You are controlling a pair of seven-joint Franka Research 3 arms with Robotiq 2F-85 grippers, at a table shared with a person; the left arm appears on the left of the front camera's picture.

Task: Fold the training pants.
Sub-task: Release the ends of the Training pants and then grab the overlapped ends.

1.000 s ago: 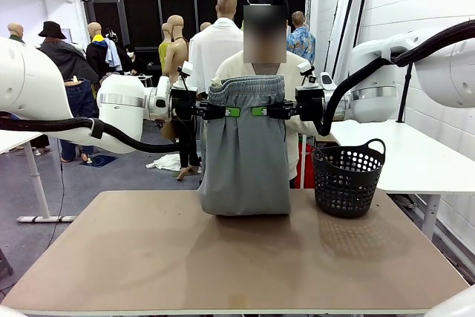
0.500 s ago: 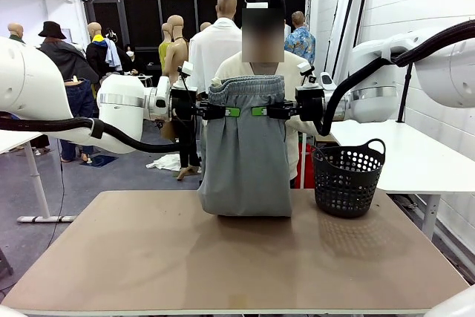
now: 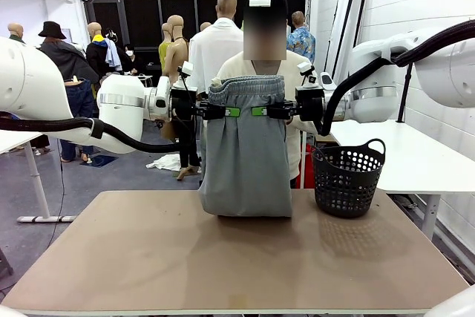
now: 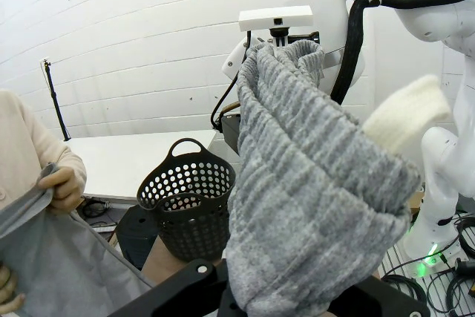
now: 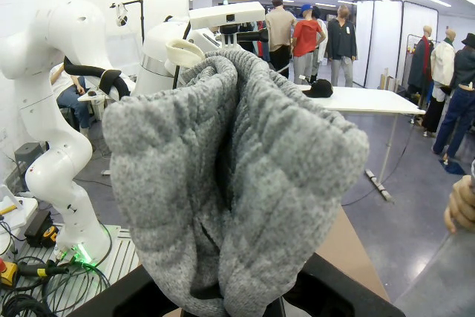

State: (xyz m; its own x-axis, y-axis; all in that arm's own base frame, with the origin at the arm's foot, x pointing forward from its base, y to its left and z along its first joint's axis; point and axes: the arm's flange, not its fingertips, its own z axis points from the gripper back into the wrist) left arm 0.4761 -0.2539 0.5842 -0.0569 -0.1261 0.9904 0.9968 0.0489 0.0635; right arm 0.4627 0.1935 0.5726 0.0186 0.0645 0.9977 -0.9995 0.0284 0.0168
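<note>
While the left hand (image 3: 231,111) and the right hand (image 3: 260,111) stay pinched shut on the gathered waistband (image 3: 246,87), one at each side and level with each other, almost nothing has moved in the past second. Both arms hold the same height and spacing above the far half of the counter (image 3: 223,265). From that grip the pants (image 3: 245,161) hang as a flat grey panel, and the rounded bottom edge meets the counter just beside the black basket (image 3: 347,180), without touching it. The one change I can pick out is down there: the lower right corner has swung slightly towards the basket, a small sway of loose cloth rather than any pull. Behind the panel, in the left wrist view, the person's hand (image 4: 67,183) grips more grey cloth, which looks to me like the leg end of the same pants, though I cannot follow it all the way round. I read this as a pause in mid-fold. The cloth is held up and squared but not yet laid flat, so the fold itself has not got any further.
</note>
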